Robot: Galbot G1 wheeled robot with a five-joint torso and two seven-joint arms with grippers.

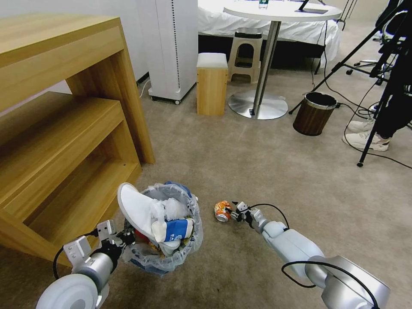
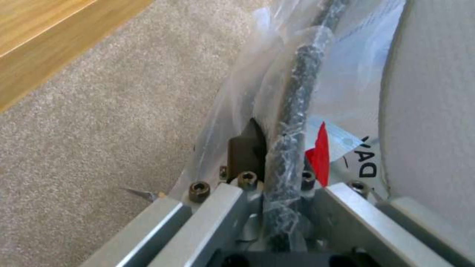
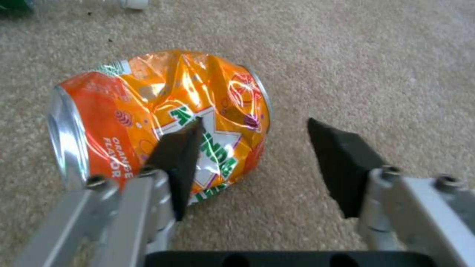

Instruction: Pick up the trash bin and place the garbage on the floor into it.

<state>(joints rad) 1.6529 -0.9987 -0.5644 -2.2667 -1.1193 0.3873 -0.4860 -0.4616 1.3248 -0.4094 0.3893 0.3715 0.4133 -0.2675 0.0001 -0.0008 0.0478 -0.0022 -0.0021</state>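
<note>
I'm pinching the trash bin (image 1: 165,227) rim with my left gripper (image 1: 124,238), bin sitting on the floor (image 1: 266,171); my right gripper (image 1: 236,211), jaws spread, is hovering just beside the orange can (image 1: 222,210) lying on the carpet.

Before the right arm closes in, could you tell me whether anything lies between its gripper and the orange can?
Nothing visible does. The right gripper is open just short of the crushed orange can, with bare carpet around it. The left gripper is clamped on the rim of the trash bin beside it.
</note>
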